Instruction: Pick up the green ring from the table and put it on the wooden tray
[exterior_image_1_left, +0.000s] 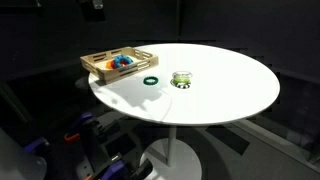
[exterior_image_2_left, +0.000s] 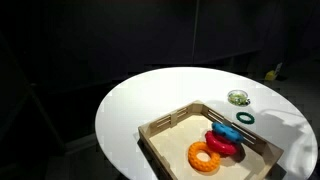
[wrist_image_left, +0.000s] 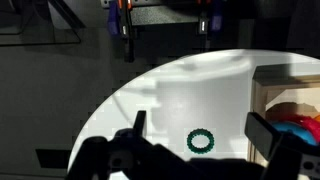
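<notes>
The green ring (wrist_image_left: 201, 141) lies flat on the white table (wrist_image_left: 190, 90), small and dark green, just beside the wooden tray. It also shows in both exterior views (exterior_image_1_left: 150, 81) (exterior_image_2_left: 245, 117). The wooden tray (exterior_image_1_left: 100, 66) (exterior_image_2_left: 165, 126) holds blue, red and orange rings. In the wrist view my gripper (wrist_image_left: 200, 128) is open, high above the table, with the ring between its two fingers in the picture. The tray's edge (wrist_image_left: 262, 90) is at the right. The gripper itself is out of frame in the second exterior view.
A shiny yellowish-green round object (exterior_image_1_left: 181, 79) (exterior_image_2_left: 238, 97) sits on the table past the ring. The table's rim (wrist_image_left: 110, 105) curves away at the left over a dark floor. Dark equipment (exterior_image_1_left: 80, 140) stands below the table.
</notes>
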